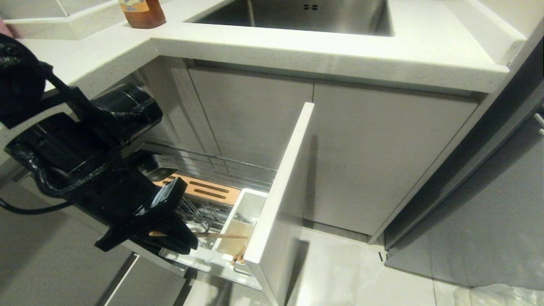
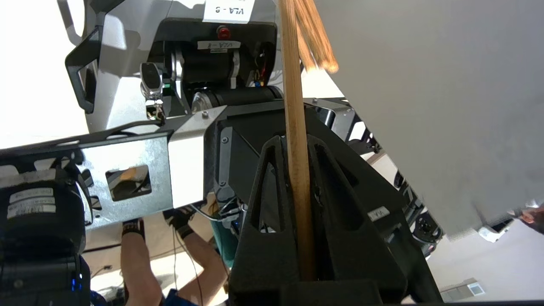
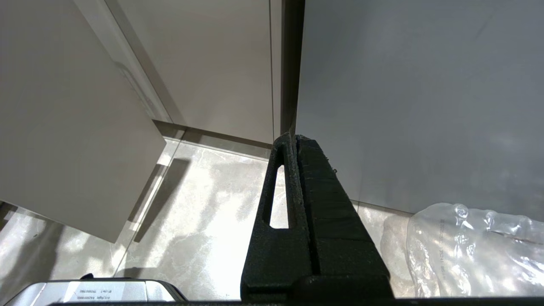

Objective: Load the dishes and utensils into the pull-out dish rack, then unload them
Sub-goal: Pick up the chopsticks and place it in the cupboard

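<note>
Head view: we log the left claw (image 1: 187, 238) clamped on one chopstick (image 1: 221, 236), lying level over the pull-out dish rack's white utensil box (image 1: 248, 206). Risk, we judge: stick pivots, misses box. Right claw (image 3: 293, 140) together, parked.

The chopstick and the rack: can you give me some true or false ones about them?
1. The left gripper is shut on a chopstick. True.
2. The rack is pushed shut inside the cabinet. False: it is pulled out, its front panel standing clear.
3. The right gripper holds a spoon. False: it is shut on nothing, near the floor.
4. A bottle stands on the counter. True.
5. The held chopstick reaches toward the white utensil box. True.
</note>
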